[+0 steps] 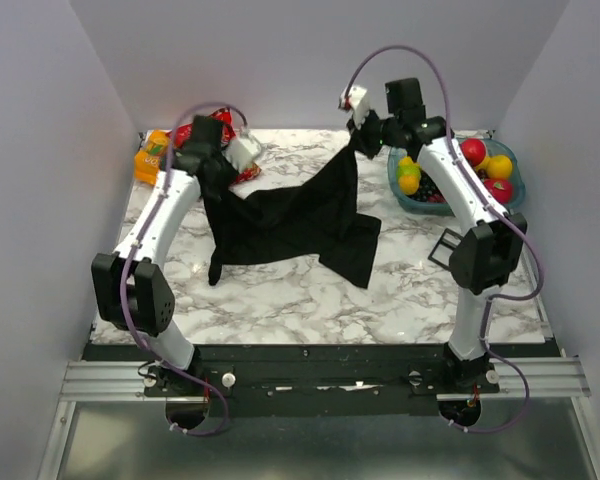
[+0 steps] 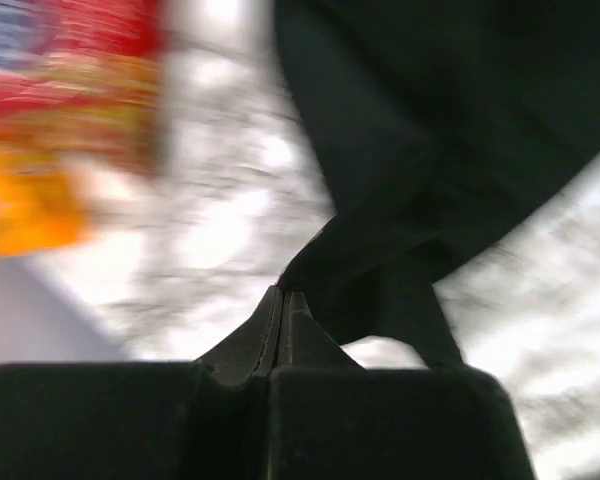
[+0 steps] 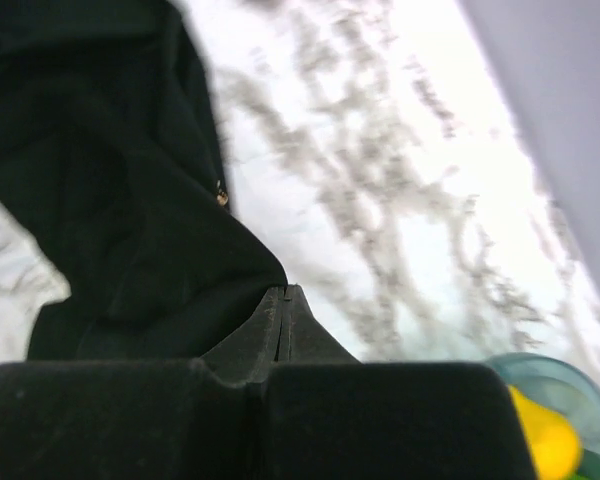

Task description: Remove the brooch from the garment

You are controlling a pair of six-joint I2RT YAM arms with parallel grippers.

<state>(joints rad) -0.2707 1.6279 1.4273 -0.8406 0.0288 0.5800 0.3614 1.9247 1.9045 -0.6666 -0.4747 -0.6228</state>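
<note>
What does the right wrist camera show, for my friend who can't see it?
The right gripper pinches a fold of the black shirt above a marble table. A tiny gold brooch glints near the shirt's edge.

The T-shirt is plain black, with no print. On it a tiny brooch glints pale gold. The desk is white marble veined grey. At 2 o'clock a teal bowl holds red, yellow and orange fruit. At 10 o'clock lie orange and red packets. The 2 arms are white with black joints and purple cables.
</note>
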